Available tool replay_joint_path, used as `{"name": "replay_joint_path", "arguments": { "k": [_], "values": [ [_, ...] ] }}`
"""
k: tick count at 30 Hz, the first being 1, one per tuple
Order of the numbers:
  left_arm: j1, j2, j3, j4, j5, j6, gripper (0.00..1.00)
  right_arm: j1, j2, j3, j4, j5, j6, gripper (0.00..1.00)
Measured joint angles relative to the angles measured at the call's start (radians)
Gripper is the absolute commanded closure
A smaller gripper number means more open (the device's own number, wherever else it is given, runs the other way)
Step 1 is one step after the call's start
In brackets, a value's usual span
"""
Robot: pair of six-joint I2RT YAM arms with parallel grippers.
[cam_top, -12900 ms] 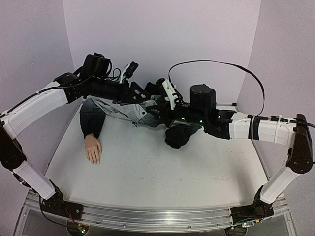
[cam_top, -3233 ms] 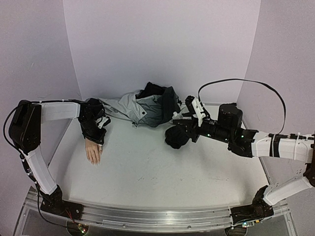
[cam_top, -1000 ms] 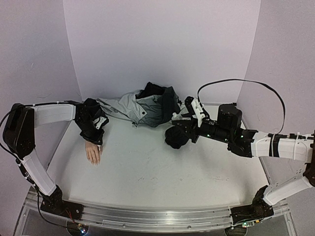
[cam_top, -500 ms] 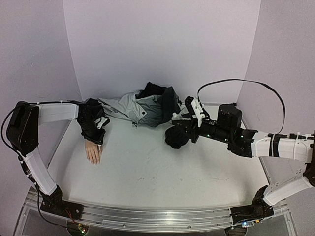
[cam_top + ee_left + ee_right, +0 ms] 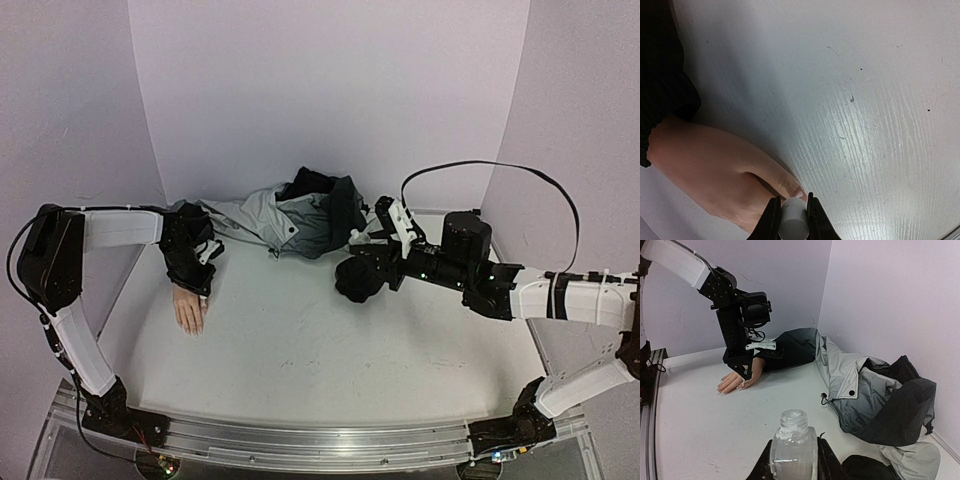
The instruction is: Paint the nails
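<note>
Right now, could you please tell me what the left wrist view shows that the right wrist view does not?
Only the left wrist view: a close look at a nail, with the left fingers shut on a white cylindrical piece beside it. Only the right wrist view: the uncapped clear glass bottle between the right fingers, the grey-black jacket and the left arm. Both: the mannequin hand, its black sleeve cuff and the white table.

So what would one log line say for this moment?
left gripper: shut on white cap, at a nail of hand | right gripper: shut on open bottle, upright
</note>
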Motion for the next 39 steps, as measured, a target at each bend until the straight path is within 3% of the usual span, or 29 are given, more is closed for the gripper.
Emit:
{"name": "replay_joint_path", "arguments": {
  "k": [39],
  "values": [
    [-0.033, -0.066, -0.019, -0.017, -0.02, 0.0, 1.0, 0.0, 0.0, 0.0, 0.0, -0.003, 0.0, 1.0]
  ]
}}
